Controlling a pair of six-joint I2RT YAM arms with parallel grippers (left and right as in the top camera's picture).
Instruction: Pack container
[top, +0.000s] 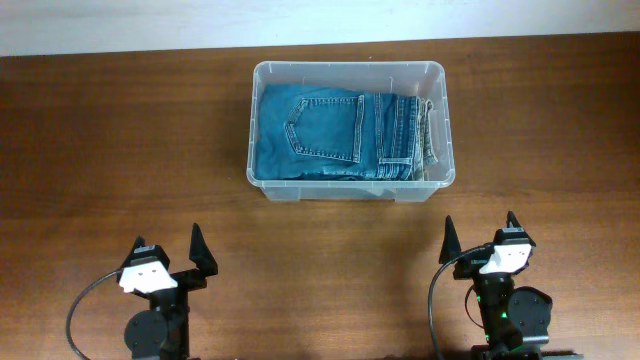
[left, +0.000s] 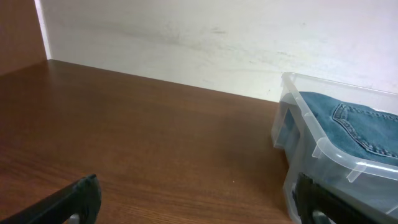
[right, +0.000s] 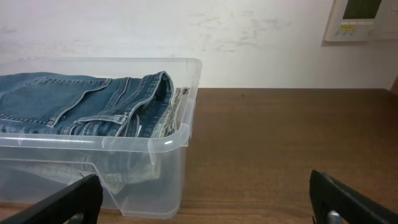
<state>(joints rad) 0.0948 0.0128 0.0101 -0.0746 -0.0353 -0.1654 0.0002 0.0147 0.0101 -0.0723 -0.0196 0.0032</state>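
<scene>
The clear plastic container (top: 348, 190) stands at the middle back of the wooden table, with folded blue jeans (top: 340, 137) lying inside it. The left wrist view has the container (left: 336, 158) at its right edge, and the right wrist view shows the container (right: 149, 180) at its left with the jeans (right: 81, 102) inside. My left gripper (top: 168, 246) is near the front left, open and empty. At the front right my right gripper (top: 481, 230) stands open too, with nothing between its fingers. Both stay well short of the container.
A white wall runs behind the table's far edge. A wall control panel (right: 362, 18) hangs at the upper right of the right wrist view. Bare wood (top: 120, 150) lies to the left and right of the container.
</scene>
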